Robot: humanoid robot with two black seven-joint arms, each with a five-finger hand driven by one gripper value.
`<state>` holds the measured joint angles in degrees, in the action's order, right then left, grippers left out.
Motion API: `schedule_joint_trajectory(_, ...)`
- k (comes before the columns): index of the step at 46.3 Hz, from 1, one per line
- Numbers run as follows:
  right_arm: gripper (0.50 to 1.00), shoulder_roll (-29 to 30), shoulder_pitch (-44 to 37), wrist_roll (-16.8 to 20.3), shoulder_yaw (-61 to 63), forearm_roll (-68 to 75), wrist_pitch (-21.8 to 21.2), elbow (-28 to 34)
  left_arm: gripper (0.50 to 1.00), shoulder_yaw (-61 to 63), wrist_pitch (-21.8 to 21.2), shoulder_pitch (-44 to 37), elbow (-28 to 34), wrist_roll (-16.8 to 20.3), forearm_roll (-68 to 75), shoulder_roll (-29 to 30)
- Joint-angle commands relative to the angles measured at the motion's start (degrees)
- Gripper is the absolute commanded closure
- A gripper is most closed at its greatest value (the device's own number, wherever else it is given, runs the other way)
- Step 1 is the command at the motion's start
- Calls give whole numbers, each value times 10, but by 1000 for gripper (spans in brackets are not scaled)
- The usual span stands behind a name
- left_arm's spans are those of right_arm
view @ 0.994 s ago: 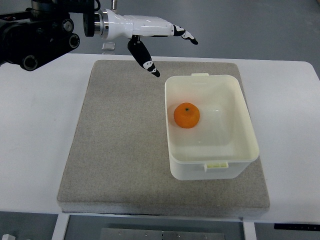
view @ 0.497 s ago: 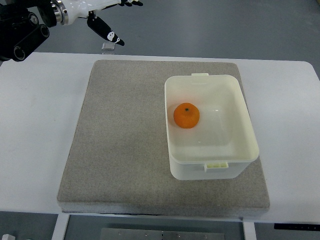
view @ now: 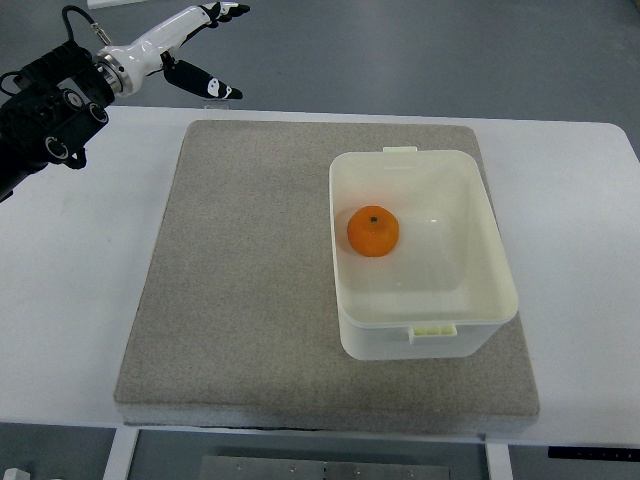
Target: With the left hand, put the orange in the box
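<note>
Top view: my left hand (view: 190, 45) sits up at abt 10–11 o'clock of the frame, above the far edge of the white table (view: 70, 280), well apart from everything on the mat. White shell, black fingertips; fingers (view: 225, 11) spread out and loose, thumb hanging lower w/ its tip near a small clear item (view: 213, 97) on the far table edge, so it's let go, nothing in it. Black forearm (view: 45, 105) runs back to the left edge at abt 9–10 o'clock. The orange (view: 373, 231) lies inside the box (view: 490, 230), on the floor of it, toward the box's 9 o'clock side, close to the left wall, can't tell if touching; stem dimple faces up. Box is a cream plastic tub, no lid, w/ a small tab on the near rim and one on the far rim. It stands on the grey mat (view: 240, 290), at the mat's 3 o'clock side, its right wall just inside the mat's right edge. Mat lies flat on the table w/ white margin on left, right & far sides. Grey floor (view: 450, 50) shows beyond the table at 12 o'clock.
</note>
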<state>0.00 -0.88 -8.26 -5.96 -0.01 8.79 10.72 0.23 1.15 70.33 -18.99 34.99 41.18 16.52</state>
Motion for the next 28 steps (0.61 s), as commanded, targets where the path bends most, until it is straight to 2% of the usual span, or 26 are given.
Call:
schedule_joint_trajectory(1, 568, 0, 0, 0, 0, 0, 0, 0, 510, -1, 0, -4, 2, 0, -35, -7)
schedule_joint_trajectory(13, 568, 0, 0, 0, 0, 0, 0, 0, 508, -1, 20, -10, 18, 0, -150, -12)
schedule_joint_trajectory(22, 568, 0, 0, 0, 0, 0, 0, 0, 510, -1, 87, -13, 58, 0, -265, -20)
schedule_joint_trajectory(28, 568, 0, 0, 0, 0, 0, 0, 0, 508, -6, 117, -25, 68, 0, -333, -22)
